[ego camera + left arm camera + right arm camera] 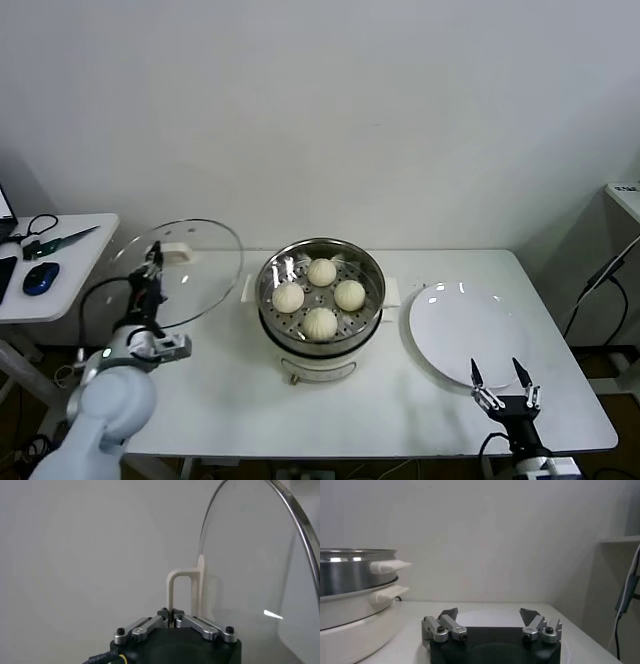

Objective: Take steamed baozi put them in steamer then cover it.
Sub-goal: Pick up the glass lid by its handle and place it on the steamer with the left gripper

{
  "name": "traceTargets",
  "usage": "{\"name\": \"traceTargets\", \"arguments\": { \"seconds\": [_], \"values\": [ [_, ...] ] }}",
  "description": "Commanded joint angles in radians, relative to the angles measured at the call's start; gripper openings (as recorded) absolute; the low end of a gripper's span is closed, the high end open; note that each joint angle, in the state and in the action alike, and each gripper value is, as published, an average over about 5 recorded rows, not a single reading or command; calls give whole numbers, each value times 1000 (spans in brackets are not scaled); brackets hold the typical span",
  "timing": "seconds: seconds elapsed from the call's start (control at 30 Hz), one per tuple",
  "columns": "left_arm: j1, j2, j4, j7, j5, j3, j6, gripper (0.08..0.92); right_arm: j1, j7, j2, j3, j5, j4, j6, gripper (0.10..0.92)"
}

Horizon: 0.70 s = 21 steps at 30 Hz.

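Several cream-white steamed baozi (320, 296) sit on the perforated tray inside the shiny steamer (372, 310) at the table's middle. The cover (190, 270), a clear glass lid with a metal rim, is held tilted up on edge to the left of the steamer. My left gripper (152, 262) is shut on its cream bar handle (178, 590), and the glass (250, 565) fills the side of the left wrist view. At the table's front right my right gripper (504, 380) stands open with nothing between its fingers; it (489, 614) faces the steamer (350, 575) side-on.
A flat white plate (465, 330) lies right of the steamer, just behind the right gripper. A side desk (70, 262) with a blue mouse and cables stands at the far left. A white wall backs the table.
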Motion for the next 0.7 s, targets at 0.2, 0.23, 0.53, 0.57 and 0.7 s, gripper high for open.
{"name": "traceTargets", "arguments": {
  "seconds": [0.2, 0.23, 0.53, 0.57, 0.7],
  "values": [
    [-177, -214, -120, 241, 331, 501, 238, 131, 34, -1, -6, -9, -6, -12, 4, 823],
    [-183, -241, -109, 240, 350, 518, 239, 131, 35, -1, -6, -9, -6, -14, 5, 823],
    [-211, -438, 30, 212, 461, 592, 239, 131, 30, -1, -19, -8, 2, -24, 21, 823],
    [-214, -453, 48, 204, 468, 595, 237, 131, 29, 0, -20, -7, 3, -23, 22, 823],
    [-232, -488, 118, 171, 473, 602, 236, 131, 27, 0, -21, -4, 7, -19, 23, 823]
  ]
}}
